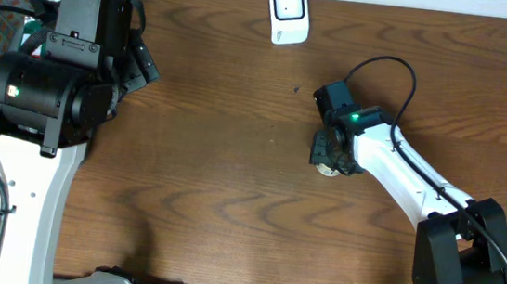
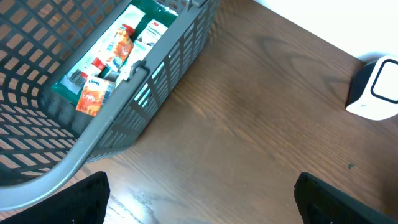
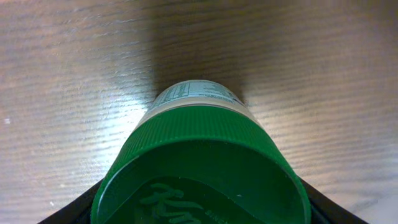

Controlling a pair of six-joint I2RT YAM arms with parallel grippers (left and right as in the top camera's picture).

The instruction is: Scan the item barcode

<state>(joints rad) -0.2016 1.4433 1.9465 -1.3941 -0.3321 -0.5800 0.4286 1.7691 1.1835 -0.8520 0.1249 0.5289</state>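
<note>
Green-capped bottle [image 3: 200,155] is sitting on the table [image 1: 215,157] around 3 o'clock, right end effector [image 1: 329,154] straddling it, can't tell if it's pinching. Looks like the grabbing step; next is showing its label to the scanner [image 1: 287,13] at 12 o'clock.

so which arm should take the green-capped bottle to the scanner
Right: the right gripper straddles the green-capped bottle on the table, while the left gripper hangs open beside the basket, far from it.

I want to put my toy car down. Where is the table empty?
The brown wooden table is bare in the middle, between the black-and-white left arm and the green-capped bottle at the right arm, and right of the small white scanner. Crowded: the grey mesh basket corner.
</note>
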